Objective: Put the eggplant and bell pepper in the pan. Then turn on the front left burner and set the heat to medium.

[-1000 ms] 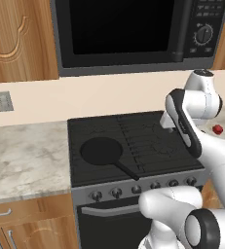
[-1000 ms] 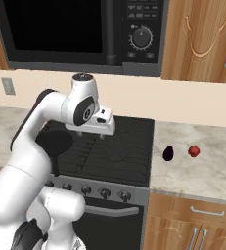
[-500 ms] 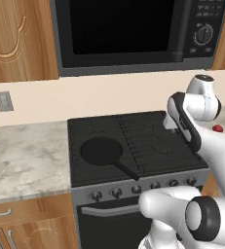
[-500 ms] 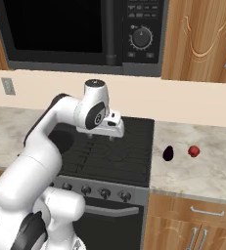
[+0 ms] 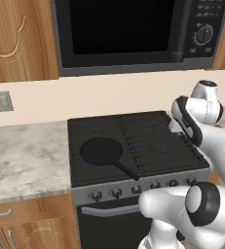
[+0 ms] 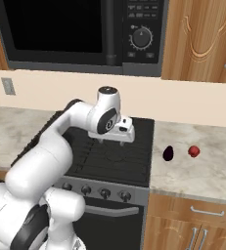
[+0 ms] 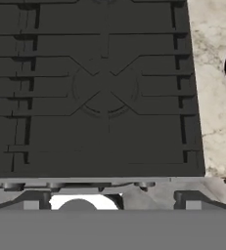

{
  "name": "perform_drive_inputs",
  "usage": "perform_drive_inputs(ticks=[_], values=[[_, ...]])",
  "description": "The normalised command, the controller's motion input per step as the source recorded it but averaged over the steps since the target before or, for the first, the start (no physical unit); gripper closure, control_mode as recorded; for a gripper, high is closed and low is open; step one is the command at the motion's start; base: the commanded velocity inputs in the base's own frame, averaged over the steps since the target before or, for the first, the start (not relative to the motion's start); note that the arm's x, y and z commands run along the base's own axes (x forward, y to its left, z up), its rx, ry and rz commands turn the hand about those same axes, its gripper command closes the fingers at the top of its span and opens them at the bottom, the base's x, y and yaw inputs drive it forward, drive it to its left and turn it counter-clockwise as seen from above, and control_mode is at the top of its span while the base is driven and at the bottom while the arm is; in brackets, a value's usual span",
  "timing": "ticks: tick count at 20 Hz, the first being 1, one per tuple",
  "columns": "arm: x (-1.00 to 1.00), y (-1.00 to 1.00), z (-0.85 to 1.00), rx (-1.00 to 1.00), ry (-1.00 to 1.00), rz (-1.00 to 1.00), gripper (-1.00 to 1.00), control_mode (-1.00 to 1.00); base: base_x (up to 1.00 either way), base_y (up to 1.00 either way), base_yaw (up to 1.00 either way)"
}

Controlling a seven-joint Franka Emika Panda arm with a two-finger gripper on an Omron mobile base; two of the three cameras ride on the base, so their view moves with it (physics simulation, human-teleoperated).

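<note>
Your gripper [image 6: 126, 131] has swung right across the cooktop toward the eggplant [image 6: 168, 153] and bell pepper [image 6: 193, 151] on the tabletop [image 6: 202, 171], jaws spread, empty; the pan [image 5: 101, 150] sits front-left.

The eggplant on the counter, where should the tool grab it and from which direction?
Probably from straight above, closing across the narrow middle of the eggplant. It lies alone on the flat counter, apart from the red pepper, so the open tool has room on both sides.
</note>
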Motion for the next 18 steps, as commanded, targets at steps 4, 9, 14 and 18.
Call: perform_drive_inputs(ticks=[4,9,14,18], values=[[0.15,-0.43,-0.28,0.0,0.01,0.0,-1.0,-1.0,0.0,0.0,0.0],[0.3,-0.41,-0.11,0.0,0.0,-0.01,-1.0,-1.0,0.0,0.0,0.0],[0.36,-0.28,-0.07,-0.03,0.01,-0.01,-1.0,-1.0,0.0,0.0,0.0],[0.39,-0.23,-0.13,-0.05,0.03,-0.04,-1.0,-1.0,0.0,0.0,0.0]])
